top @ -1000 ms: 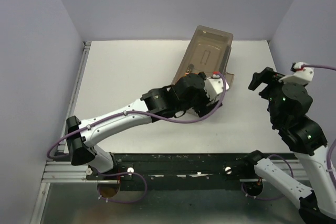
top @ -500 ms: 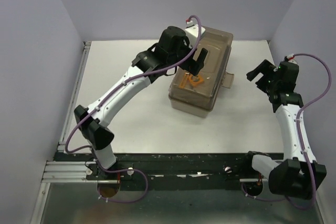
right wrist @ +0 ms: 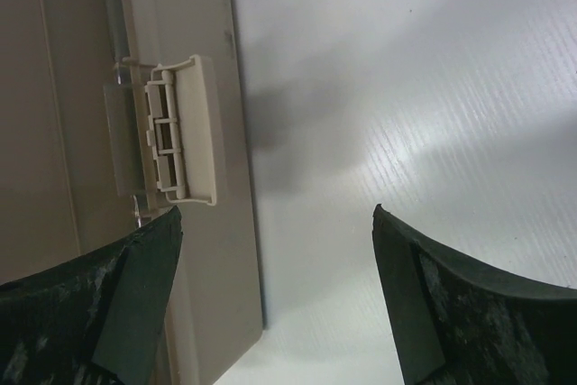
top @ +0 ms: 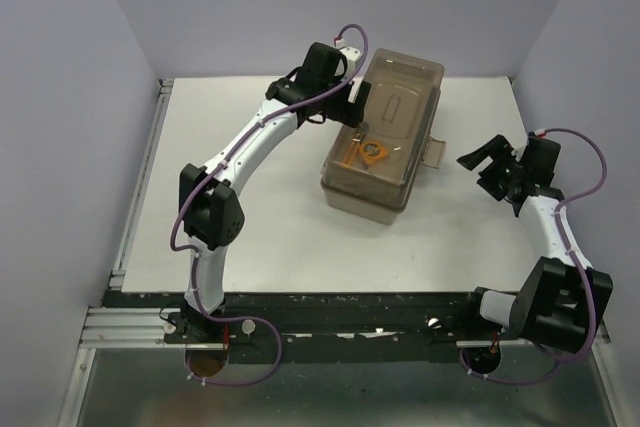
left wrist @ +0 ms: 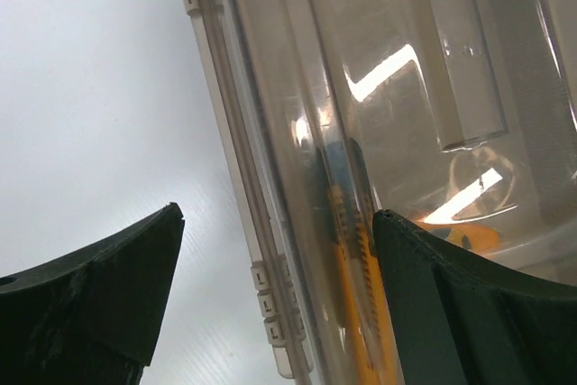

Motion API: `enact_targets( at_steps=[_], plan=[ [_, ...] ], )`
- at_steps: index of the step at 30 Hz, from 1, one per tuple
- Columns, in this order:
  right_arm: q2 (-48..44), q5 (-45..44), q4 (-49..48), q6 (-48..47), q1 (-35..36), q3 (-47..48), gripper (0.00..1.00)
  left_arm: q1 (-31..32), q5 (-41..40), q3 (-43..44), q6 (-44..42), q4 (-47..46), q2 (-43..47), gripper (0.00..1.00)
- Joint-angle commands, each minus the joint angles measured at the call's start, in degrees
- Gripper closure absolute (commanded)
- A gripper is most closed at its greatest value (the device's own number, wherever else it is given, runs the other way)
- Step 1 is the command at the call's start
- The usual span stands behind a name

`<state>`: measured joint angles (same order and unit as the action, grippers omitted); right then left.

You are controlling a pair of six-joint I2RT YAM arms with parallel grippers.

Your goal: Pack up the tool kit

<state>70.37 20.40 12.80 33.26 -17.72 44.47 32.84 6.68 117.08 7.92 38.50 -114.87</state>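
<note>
With both sets of jaws wide and empty, the right gripper (top: 487, 169) at three o'clock of the toolbox (top: 368, 199) should press the latch (top: 436, 150) shut while the left gripper (top: 352, 105) steadies the lid (top: 400, 112).

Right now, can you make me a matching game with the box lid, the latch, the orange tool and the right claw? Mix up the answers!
Things:
1. lid
2. latch
3. orange tool
4. right claw

Clues:
A. lying inside the toolbox, under the cover
B. smoky brown and see-through
C. open, next to the latch
D. beige, sticking out from the box's side

Pairs: 1-B, 2-D, 3-A, 4-C
</note>
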Motion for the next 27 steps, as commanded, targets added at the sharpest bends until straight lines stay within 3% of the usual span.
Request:
enact_targets(
  at_steps=[1,5,7,13,16,21,27],
  plan=[
    [-0.8,2.6,-2.4,-0.6,-0.3,-1.7,0.08,0.6,4.6,2.4,-1.1,-2.5,-1.6,0.01],
    [-1.6,1.0,-2.0,-0.7,-0.3,-3.0,0.08,0.5,4.7,4.9,-2.2,-2.9,-4.3,0.02],
    [-1.8,1.0,-2.3,-0.2,-0.2,-3.7,0.08,0.5,4.5,6.9,-3.4,-1.3,-6.5,0.07],
    [-5.2,0.9,-2.9,-0.5,-0.2,-4.8,0.1,0.6,3.1,3.9,-6.2,-0.4,-7.2,0.54],
    [-6.8,1.5,-2.9,-0.6,-0.1,-5.2,0.11,0.6,5.2,0.0,-7.1,-1.6,-5.4,0.69],
    [-9.2,0.2,-1.8,-1.3,-0.2,-6.1,0.13,0.6,5.3,-7.4,-7.7,-1.3,-1.1,0.74],
    [-11.2,-2.1,-1.1,-2.1,-0.1,-7.8,0.13,0.6,2.5,-26.9,-7.3,-5.7,10.5,0.74]
  ],
)
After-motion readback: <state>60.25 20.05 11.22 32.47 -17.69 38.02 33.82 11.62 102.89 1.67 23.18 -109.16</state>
